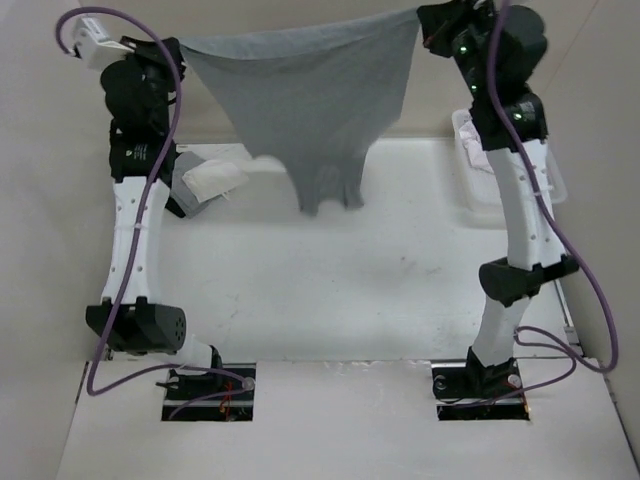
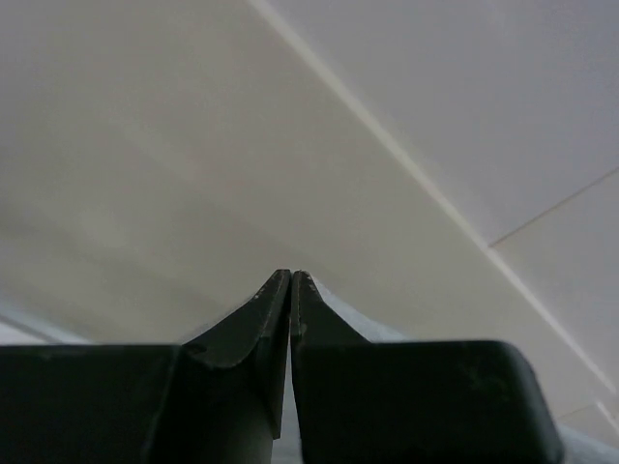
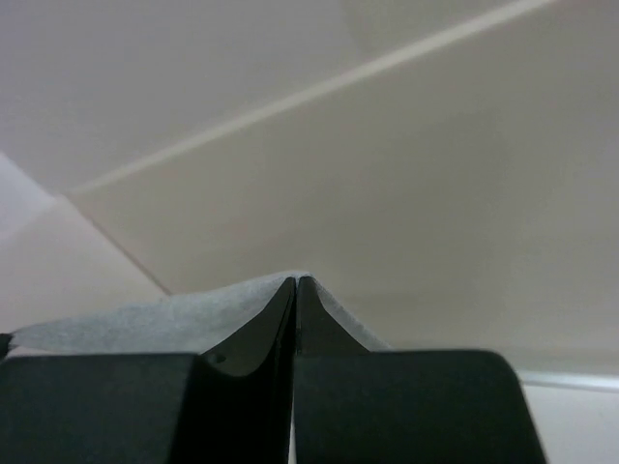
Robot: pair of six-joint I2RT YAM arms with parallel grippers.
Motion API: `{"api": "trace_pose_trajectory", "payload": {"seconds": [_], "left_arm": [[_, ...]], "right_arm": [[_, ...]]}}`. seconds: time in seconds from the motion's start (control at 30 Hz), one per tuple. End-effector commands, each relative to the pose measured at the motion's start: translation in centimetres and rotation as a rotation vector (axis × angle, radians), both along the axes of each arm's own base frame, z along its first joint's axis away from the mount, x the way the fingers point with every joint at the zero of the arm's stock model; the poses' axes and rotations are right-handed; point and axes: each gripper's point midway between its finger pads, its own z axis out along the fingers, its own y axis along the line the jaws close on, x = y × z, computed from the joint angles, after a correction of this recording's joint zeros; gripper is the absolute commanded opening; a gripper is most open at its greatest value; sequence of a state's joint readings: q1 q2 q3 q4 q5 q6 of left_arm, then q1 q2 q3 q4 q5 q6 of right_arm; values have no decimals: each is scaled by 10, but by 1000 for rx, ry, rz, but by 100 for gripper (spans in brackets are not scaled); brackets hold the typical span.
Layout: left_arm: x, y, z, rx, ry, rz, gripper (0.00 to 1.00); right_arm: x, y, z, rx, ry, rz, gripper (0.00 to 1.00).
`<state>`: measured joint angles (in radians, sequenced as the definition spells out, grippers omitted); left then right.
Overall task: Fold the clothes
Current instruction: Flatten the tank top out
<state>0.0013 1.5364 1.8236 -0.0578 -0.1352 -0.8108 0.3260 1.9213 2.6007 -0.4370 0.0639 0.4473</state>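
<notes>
Now L tool (image 1: 178,47) & R tool (image 1: 428,18) each pinch grey T-shirt (image 1: 300,100) corners, aloft.

Left arm (image 1: 135,225) & right arm (image 1: 522,205): white links w/ black joint housings, a purple cable (image 1: 176,110) along each (widest loop at 10 o'clock). Green LEDs (image 1: 518,115) dot the right arm's black upper joints at 1 o'clock; black bases (image 1: 208,385) sit at 7 & 5 o'clock. Left gripper (image 2: 291,280) has matte black tapered fingers (image 2: 253,333).
</notes>
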Motion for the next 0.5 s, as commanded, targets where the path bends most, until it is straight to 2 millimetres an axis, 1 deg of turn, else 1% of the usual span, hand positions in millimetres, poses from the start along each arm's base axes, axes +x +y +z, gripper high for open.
{"api": "trace_pose_trajectory", "payload": {"seconds": [0.0,0.03,0.07,0.1,0.13,0.17,0.2,0.27,0.3,0.33,0.37,0.4,0.43,0.47], "left_arm": [[-62,8,80,8,-215,-3,2],[-68,10,81,17,-218,4,2],[-72,11,79,22,-218,9,2],[-74,15,72,32,-210,23,3],[-75,17,65,40,-202,32,3],[-73,17,50,46,-181,32,3],[-71,15,36,46,-162,23,3],[-68,11,-3,46,-98,3,3],[-70,7,-33,41,-48,-12,3],[-76,1,-63,35,-6,-23,3],[-81,-3,-82,31,20,-30,3],[-94,-5,-117,20,67,-27,3],[-106,-6,-145,13,105,-22,3],[-124,-5,-181,11,154,-8,3]], "right_arm": [[-98,-20,109,91,-276,54,0],[-101,-22,106,79,-265,50,0],[-102,-22,95,62,-227,44,0],[-102,-23,85,51,-197,38,0],[-101,-23,68,40,-152,30,0],[-100,-23,47,29,-110,21,0],[-102,-24,31,23,-87,15,0],[-109,-23,-17,5,-33,12,0],[-115,-24,-46,3,2,7,0],[-121,-23,-79,-8,46,7,0],[-126,-23,-99,-18,72,10,0],[-138,-22,-143,-31,129,17,0],[-148,-19,-174,-29,169,30,0],[-159,-18,-203,-29,204,42,0]]}}
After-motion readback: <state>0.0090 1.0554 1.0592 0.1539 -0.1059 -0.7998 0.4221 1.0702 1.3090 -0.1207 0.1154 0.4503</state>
